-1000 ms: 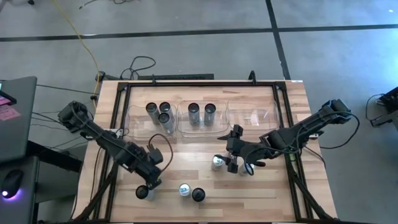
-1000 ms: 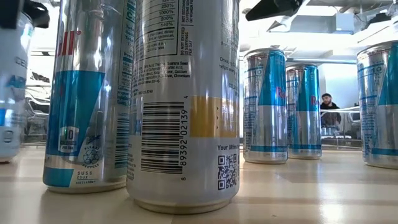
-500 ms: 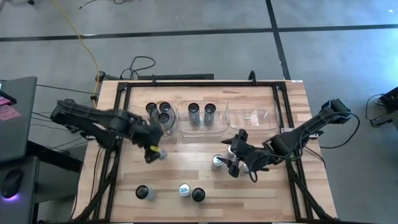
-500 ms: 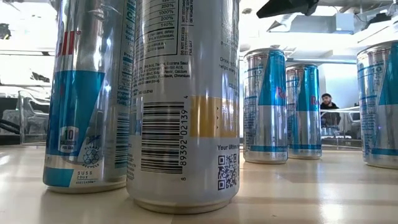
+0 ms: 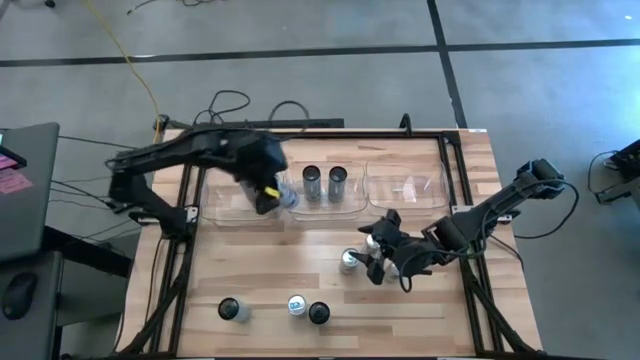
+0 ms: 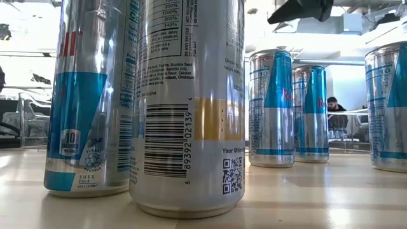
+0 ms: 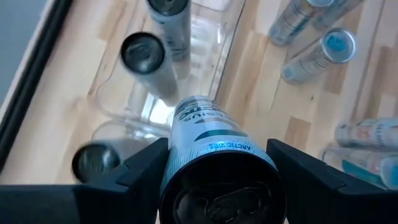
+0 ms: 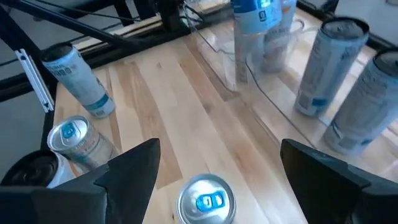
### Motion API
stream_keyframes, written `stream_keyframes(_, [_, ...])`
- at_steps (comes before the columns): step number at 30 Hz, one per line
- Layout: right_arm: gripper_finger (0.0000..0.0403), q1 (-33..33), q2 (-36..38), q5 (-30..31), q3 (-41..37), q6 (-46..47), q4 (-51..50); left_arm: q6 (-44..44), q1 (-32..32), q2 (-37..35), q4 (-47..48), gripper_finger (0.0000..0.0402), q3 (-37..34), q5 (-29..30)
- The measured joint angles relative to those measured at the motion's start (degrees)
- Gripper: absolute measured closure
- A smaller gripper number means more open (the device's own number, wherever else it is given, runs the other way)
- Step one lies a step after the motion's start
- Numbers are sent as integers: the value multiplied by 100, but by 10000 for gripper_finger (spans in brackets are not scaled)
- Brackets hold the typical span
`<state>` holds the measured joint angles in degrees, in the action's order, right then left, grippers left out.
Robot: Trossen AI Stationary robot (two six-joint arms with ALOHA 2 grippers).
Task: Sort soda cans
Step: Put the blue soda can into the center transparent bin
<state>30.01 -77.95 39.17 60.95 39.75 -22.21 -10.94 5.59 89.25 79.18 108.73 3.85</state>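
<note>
My left gripper [image 5: 270, 195] is shut on a silvery soda can [image 7: 208, 143], high over the left clear bin [image 5: 222, 200]. That bin holds dark-topped cans [image 7: 142, 55]. Two more dark-topped cans [image 5: 324, 181] stand upright in the middle bin [image 5: 352, 203]. My right gripper [image 5: 373, 263] hangs open at mid-table. A light-topped can [image 8: 208, 200] stands upright on the table just ahead of it, between the spread fingers and untouched. Three cans stand near the front edge: dark-topped [image 5: 231, 310], light blue-topped [image 5: 297, 305] and dark-topped [image 5: 319, 313]. My left gripper pinches the can's round side [image 7: 181, 169] between its two fingers [image 7: 140, 177], close to the dark end nearest the wrist. The fingers slant steeply down from above, and the can runs along them. It is lifted clear, its far end [image 7: 194, 107] pointing down at the bin.
The right clear bin [image 5: 405, 185] stands at the far right of the row. A black frame [image 5: 320, 135] runs around the tabletop. In the low view tall cans [image 6: 191, 108] stand close in front. A person [image 6: 334, 105] sits far behind the table.
My left gripper has lifted its can off the near left of the table. It has carried the can up and toward the far edge to above the left bin, rolling as it went. My right gripper has rolled a little where it is.
</note>
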Motion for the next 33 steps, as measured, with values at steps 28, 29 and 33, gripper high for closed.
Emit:
stream_keyframes(28, [49,338,-499,389,-41,789,-972,1239,544,2096,-686,161,391,-205])
stream_keyframes(29, [49,338,-525,382,-44,789,-972,1238,544,2140,-684,161,391,-205])
stream_keyframes(33, [49,316,-568,357,-44,797,-1026,1237,544,2210,-710,161,389,-209])
